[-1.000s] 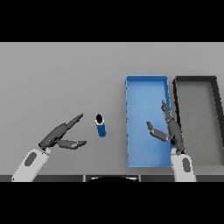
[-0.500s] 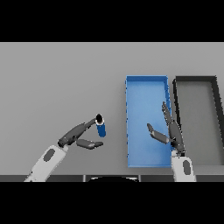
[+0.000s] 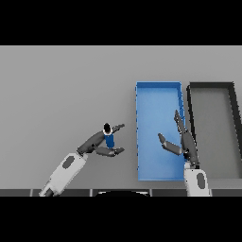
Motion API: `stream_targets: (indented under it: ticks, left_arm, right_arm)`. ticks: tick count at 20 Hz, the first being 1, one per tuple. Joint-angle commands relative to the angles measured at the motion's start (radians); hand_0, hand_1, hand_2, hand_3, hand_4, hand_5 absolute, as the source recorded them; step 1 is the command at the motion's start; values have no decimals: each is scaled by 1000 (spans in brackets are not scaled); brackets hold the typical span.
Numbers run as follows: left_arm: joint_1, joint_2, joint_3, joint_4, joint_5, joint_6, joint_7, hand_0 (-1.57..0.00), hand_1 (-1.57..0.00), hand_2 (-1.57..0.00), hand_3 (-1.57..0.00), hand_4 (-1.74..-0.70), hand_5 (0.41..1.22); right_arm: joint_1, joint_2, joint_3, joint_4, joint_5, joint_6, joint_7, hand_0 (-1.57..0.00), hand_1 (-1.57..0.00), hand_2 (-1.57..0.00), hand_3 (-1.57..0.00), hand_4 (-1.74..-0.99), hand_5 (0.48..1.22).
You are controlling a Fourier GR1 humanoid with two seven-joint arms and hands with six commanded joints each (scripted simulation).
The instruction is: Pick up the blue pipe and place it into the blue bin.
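Observation:
The blue pipe [image 3: 109, 137] stands upright on the grey table, a short cylinder with a dark open top. My left hand [image 3: 96, 142] has come up against it from the left, with the fingers behind it and the thumb in front of its base; the fingers stay fairly straight and are not closed round it. The blue bin [image 3: 159, 94] lies to the right of the pipe, long and rectangular. My right hand [image 3: 183, 143] hovers open over the bin's near right part, fingers straight, thumb spread to the left.
A dark grey bin [image 3: 211, 86] of like shape lies right beside the blue bin, on its right. Grey table stretches to the left and far side.
My left hand has moved right and forward until the pipe stands between its thumb and fingers. The pipe has stayed in place. The right hand has barely moved.

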Motion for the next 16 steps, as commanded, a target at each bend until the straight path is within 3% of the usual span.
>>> stream_targets:
  ticks: [1, 2, 4, 7, 11, 16]
  left_arm:
    - [-6, -20, 15, 19, 21, 3, 3, -17, -160, -290, -255, -1208, 607]
    - [-12, -32, 31, 29, 50, -5, 7, -187, -348, -481, -519, -1253, 730]
    - [-12, -56, 37, 40, 56, 17, 24, -668, -788, -873, -875, -1419, 906]
    - [15, -73, 21, 23, 47, 42, -20, -1109, -1170, -1214, -1162, -1572, 1060]
    - [16, -67, -4, -5, 3, 87, -54, -1382, -1407, -1425, -1340, -1666, 1155]
    - [-12, -81, -14, -87, 21, 93, -74, -1509, -1517, -1523, -1426, -1710, 1199]
  right_arm:
    - [-4, -4, -5, 4, -2, 0, 1, 1, 1, 1, 1, -1261, 600]
    - [-6, -4, -5, 0, -7, 3, 1, 1, 1, 1, 1, -1260, 600]
    - [1, -11, -8, -3, -6, 5, -14, 1, 1, 1, 1, -1259, 605]
    - [-5, -3, 2, -3, 0, 5, -5, 1, 1, 1, 1, -1259, 614]
    - [-4, -8, 1, -9, -2, 9, -12, 1, 1, 1, 1, -1252, 619]
    - [-9, -10, -4, -11, -5, 4, 17, 1, 1, 1, 1, -1249, 629]
